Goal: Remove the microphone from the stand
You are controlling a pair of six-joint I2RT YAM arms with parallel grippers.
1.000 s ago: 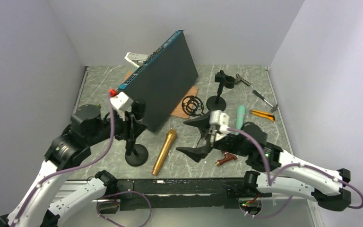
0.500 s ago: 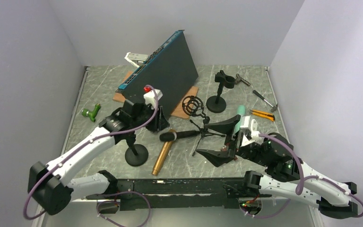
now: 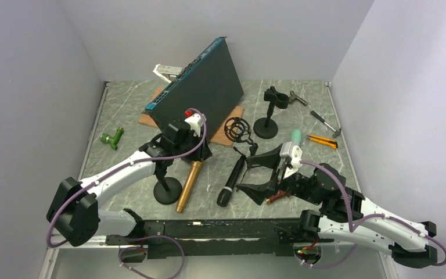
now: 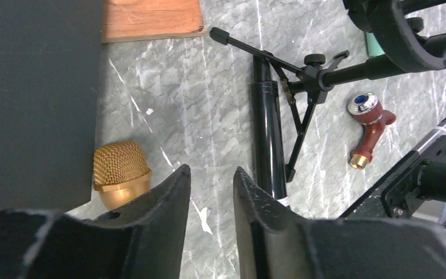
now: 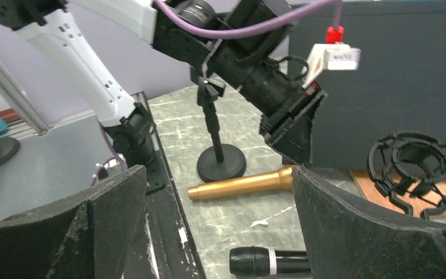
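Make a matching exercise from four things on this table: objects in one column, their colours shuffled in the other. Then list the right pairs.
Objects:
1. mesh-headed microphone
2. white-banded microphone
3. toy drill
4. utility knife

Colours:
A. green
B. black
C. orange
D. gold

Pairs: 1-D, 2-B, 3-A, 4-C.

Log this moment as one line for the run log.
left gripper: open, empty, by gold microphone | right gripper: open wide, empty | black microphone: lying on table beside tripod stand
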